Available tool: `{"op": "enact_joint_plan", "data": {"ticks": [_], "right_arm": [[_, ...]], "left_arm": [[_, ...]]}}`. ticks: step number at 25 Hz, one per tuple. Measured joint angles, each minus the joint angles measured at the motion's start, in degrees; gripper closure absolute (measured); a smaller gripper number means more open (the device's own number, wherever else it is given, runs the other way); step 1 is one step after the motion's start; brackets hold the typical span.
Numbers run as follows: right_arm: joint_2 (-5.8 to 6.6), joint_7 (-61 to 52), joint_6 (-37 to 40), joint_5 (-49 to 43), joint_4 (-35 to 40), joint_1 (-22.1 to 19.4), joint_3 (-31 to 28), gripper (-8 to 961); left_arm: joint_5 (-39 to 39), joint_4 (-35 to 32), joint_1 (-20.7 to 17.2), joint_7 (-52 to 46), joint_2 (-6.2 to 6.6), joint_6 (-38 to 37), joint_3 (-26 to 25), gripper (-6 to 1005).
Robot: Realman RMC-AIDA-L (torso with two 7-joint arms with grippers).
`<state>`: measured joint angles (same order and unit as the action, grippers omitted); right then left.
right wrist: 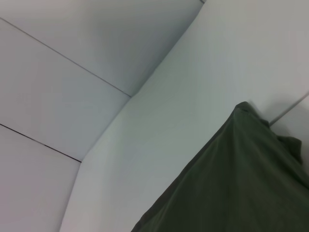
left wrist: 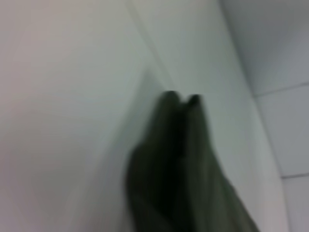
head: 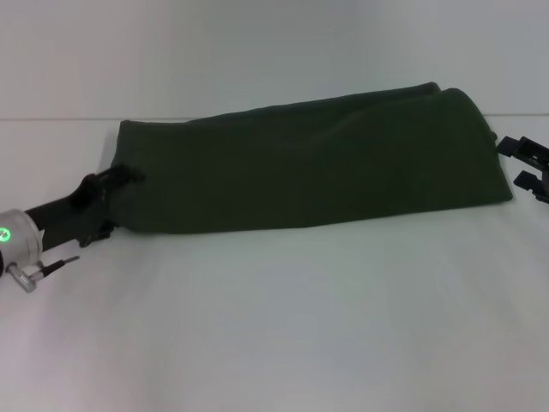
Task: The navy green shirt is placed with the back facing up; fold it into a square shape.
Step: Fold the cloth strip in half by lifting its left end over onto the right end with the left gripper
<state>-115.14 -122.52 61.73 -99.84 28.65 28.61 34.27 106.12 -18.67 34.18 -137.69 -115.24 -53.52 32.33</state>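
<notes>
The dark olive-green shirt of soft matte fabric (head: 309,163) lies across the far half of the white table (head: 274,326), already folded lengthwise into one long band, plain side up, with no sleeves sticking out. To my eye the side folds are done; what remains is bringing the ends together so the band becomes a square.

The black left gripper (head: 111,202) is at the band's left end, its fingers closed around that edge of cloth. The black right gripper (head: 527,167) sits just beside the right end, fingers spread apart and holding nothing.

The layers beneath the band are hidden. The left wrist view shows only two blurred cloth folds (left wrist: 181,159); neither wrist view shows fingers.
</notes>
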Motion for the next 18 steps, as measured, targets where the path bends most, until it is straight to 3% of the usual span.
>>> {"op": "enact_joint_plan", "data": {"ticks": [11,18], "right_arm": [[0.0,0.0,-0.1,-0.1,-0.4,0.0,0.0,24],[0.0,0.0,-0.2,0.0,-0.4,0.0,-0.1,24]], "left_arm": [[0.5,1.0,3.0,0.1,-0.48,5.0,2.0,149],[0.5,0.1,2.8,0.5,-0.8,5.0,3.8,156]]}}
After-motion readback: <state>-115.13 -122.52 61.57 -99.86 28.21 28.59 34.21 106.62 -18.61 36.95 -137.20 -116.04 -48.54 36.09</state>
